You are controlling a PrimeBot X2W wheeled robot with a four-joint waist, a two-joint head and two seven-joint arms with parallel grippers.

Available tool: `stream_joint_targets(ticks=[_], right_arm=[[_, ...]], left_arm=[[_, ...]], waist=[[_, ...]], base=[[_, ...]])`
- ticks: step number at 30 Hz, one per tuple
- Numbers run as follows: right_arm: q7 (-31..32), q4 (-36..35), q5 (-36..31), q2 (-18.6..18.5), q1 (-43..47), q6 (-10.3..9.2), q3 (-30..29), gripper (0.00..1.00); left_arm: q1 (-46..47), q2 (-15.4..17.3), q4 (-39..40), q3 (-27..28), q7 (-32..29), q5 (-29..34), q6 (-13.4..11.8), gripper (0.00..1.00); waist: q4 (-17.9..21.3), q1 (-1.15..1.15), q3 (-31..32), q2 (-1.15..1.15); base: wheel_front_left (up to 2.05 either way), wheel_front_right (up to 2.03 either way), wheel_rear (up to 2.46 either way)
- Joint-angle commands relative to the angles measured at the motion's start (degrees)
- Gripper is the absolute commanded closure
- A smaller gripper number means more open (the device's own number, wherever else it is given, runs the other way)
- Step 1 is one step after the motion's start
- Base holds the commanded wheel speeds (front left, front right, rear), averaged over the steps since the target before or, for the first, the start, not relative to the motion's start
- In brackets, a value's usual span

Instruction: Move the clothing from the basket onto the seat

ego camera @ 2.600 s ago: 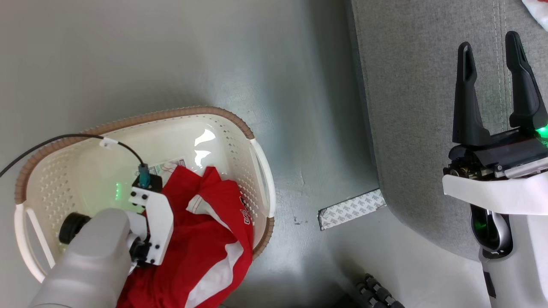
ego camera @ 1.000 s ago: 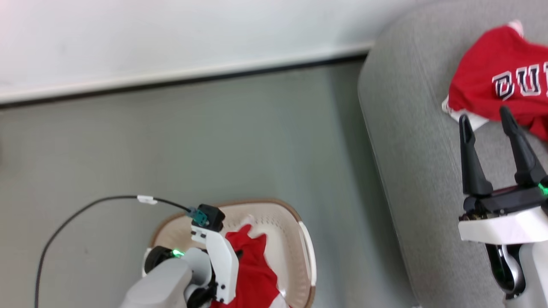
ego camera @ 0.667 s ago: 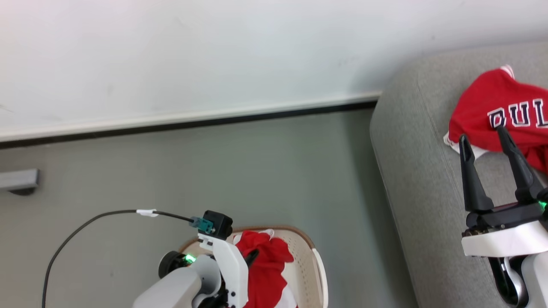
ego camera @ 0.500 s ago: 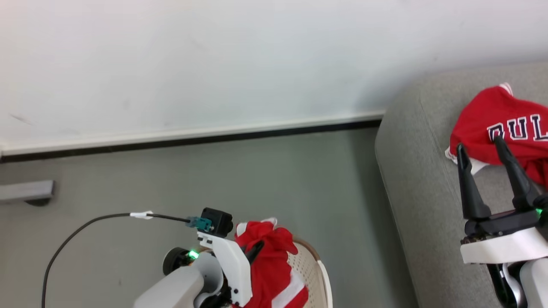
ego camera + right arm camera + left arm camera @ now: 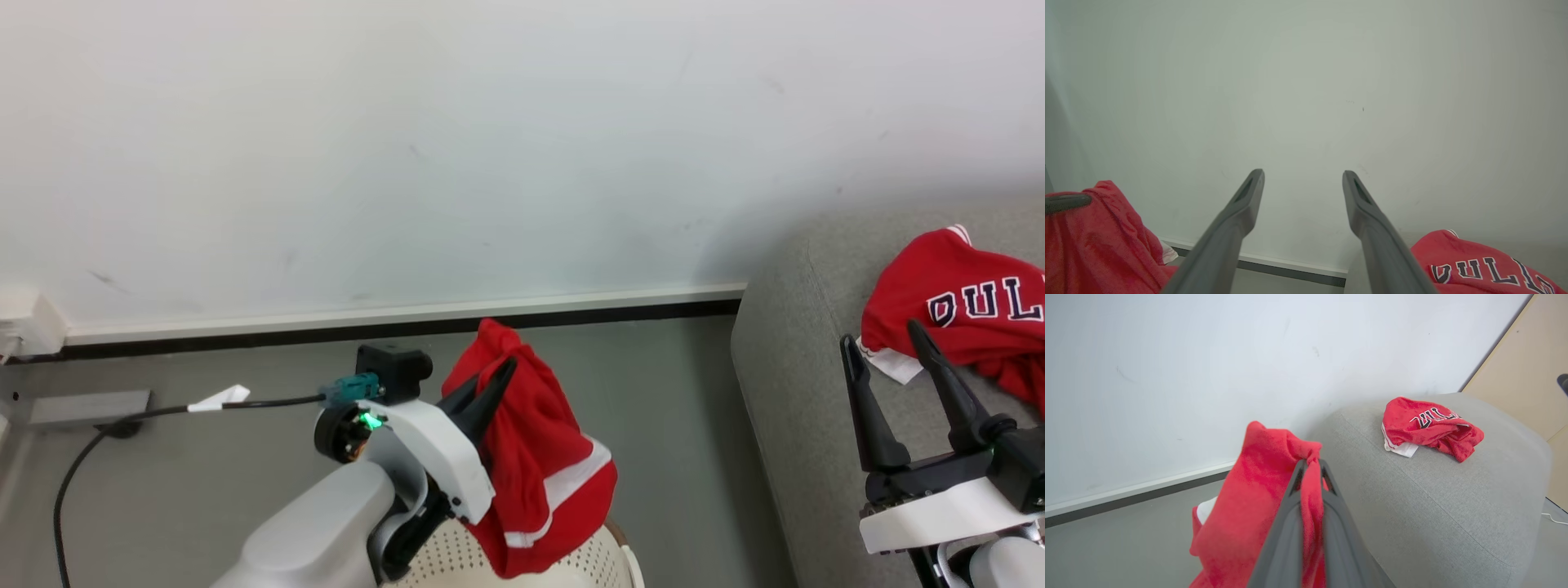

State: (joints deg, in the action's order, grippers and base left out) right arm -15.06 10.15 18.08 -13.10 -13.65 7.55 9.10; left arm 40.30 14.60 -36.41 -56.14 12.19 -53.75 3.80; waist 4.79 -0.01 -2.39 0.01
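Observation:
My left gripper (image 5: pixel 498 377) is shut on a red garment with a white stripe (image 5: pixel 540 467), which hangs in the air above the cream basket (image 5: pixel 589 565) at the bottom edge. In the left wrist view the closed fingers (image 5: pixel 1310 465) pinch a fold of that cloth (image 5: pixel 1249 490). A red jersey with dark letters (image 5: pixel 971 306) lies on the grey seat (image 5: pixel 784 392) at the right, also visible from the left wrist (image 5: pixel 1429 428). My right gripper (image 5: pixel 882 336) stands open over the seat, just short of the jersey, with nothing between its fingers (image 5: pixel 1302 176).
A white wall with a dark baseboard (image 5: pixel 326 331) runs behind the grey floor. A black cable (image 5: pixel 122 425) trails from my left wrist to the left. A grey floor plate (image 5: pixel 86 406) sits by the wall. A wooden panel (image 5: pixel 1527 367) stands beyond the seat.
The head camera has tilted up. My left gripper has lifted the red garment out of the basket and higher. The right gripper has stayed open over the seat.

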Motion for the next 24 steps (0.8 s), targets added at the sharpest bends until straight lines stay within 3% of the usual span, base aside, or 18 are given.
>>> stream_joint_targets(ticks=[1,12,24], right_arm=[[-0.16,0.39,0.74,-0.37,1.21,-0.13,0.36,0.00],[-0.16,1.31,1.51,0.31,2.07,-0.13,3.40,0.00],[-0.16,1.59,2.14,0.95,1.96,-0.13,5.82,0.00]], left_arm=[[0.22,0.72,2.92,0.82,1.20,1.10,-1.42,1.00],[2.92,5.25,18.66,4.20,1.73,4.08,-7.47,1.00],[4.47,7.23,22.65,6.07,1.08,4.13,-9.83,1.00]], waist=[[-0.30,0.01,1.41,-0.01],[-0.73,0.01,3.89,-0.01],[-0.04,0.01,4.72,-0.01]], base=[[0.00,0.00,0.00],[0.00,0.00,0.00],[0.00,0.00,0.00]])
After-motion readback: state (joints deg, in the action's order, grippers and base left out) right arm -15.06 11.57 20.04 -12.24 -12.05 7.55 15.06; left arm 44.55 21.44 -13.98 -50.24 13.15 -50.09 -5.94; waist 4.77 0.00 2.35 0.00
